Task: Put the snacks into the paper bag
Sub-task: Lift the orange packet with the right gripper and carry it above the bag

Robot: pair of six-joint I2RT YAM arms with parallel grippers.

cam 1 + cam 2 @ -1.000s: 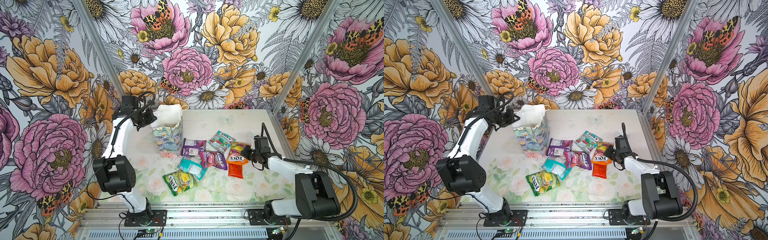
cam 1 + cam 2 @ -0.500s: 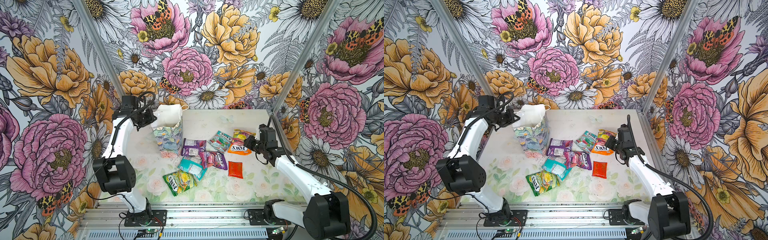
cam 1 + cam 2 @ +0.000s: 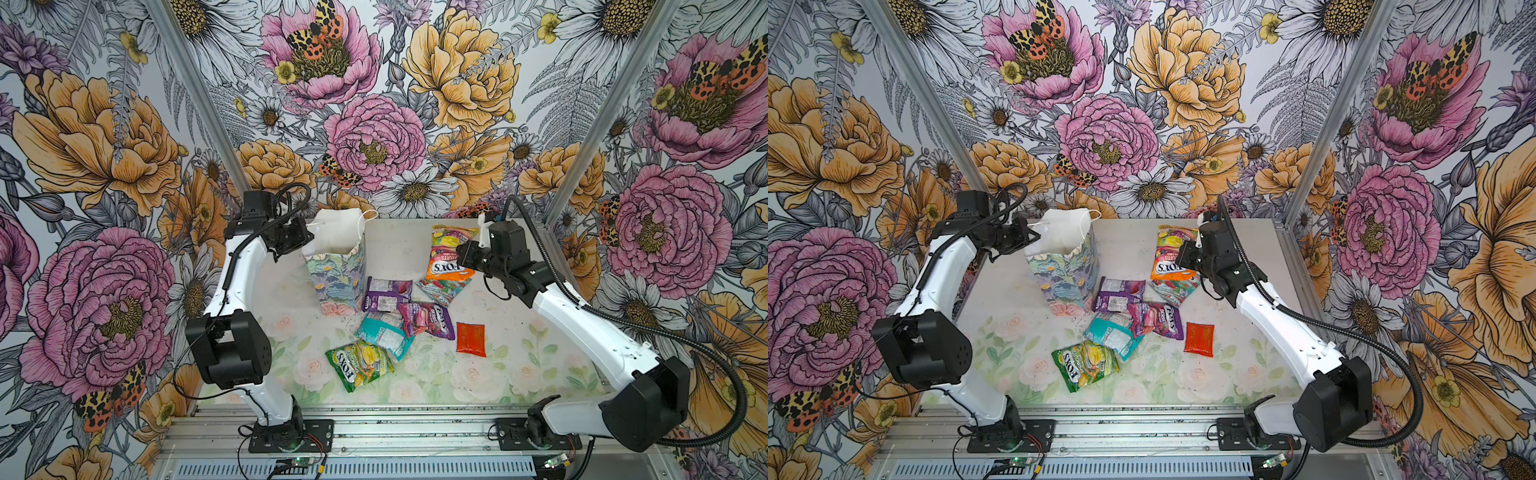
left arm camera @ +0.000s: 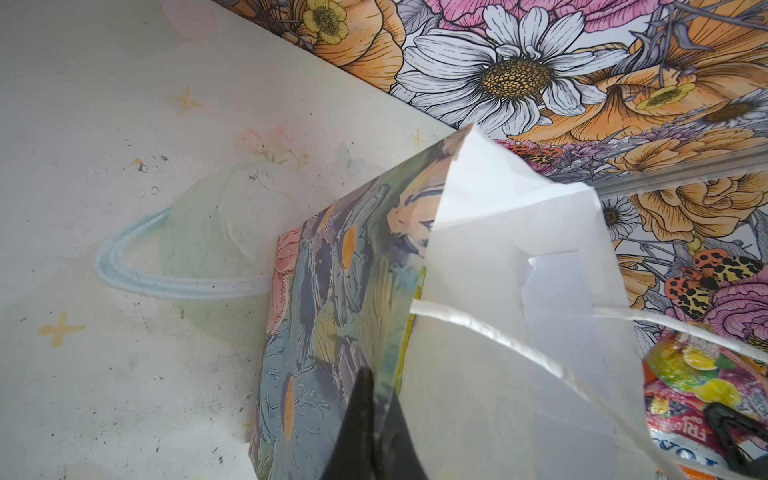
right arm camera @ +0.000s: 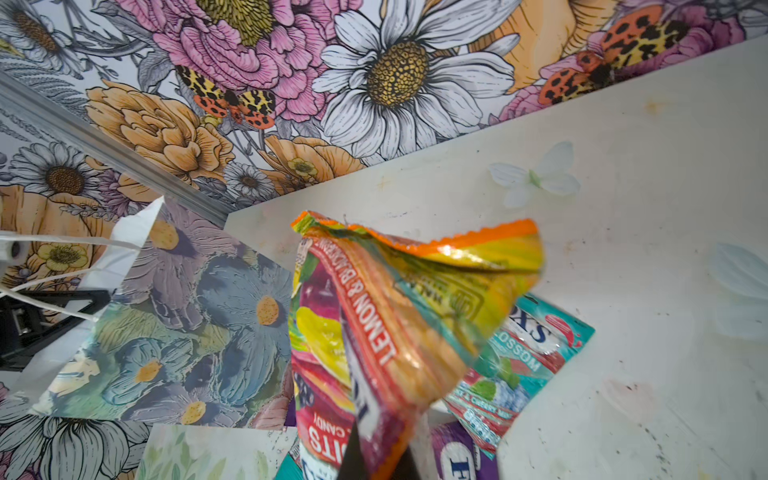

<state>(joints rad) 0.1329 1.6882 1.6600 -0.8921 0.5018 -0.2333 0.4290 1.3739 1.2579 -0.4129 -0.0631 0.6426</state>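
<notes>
The paper bag (image 3: 338,270) (image 3: 1065,270) stands upright at the back left, its mouth open. My left gripper (image 3: 309,236) (image 4: 378,399) is shut on the bag's rim, one finger inside and one outside. My right gripper (image 3: 462,257) (image 5: 382,453) is shut on an orange FOX'S packet (image 3: 449,253) (image 3: 1173,253) (image 5: 399,324), which hangs in the air to the right of the bag. On the table lie a purple packet (image 3: 386,294), a red-green one (image 3: 442,289), a magenta one (image 3: 426,320), a teal one (image 3: 384,334), a green one (image 3: 359,365) and a red sachet (image 3: 471,338).
Flowered walls close in the back and both sides, with metal posts (image 3: 582,124) at the corners. A metal rail (image 3: 415,432) carrying both arm bases runs along the front edge. A white cord handle (image 3: 368,216) sticks out of the bag's far rim.
My right gripper has lifted the orange packet off the table and carried it up and towards the back. The left gripper and the bag have stayed put.
</notes>
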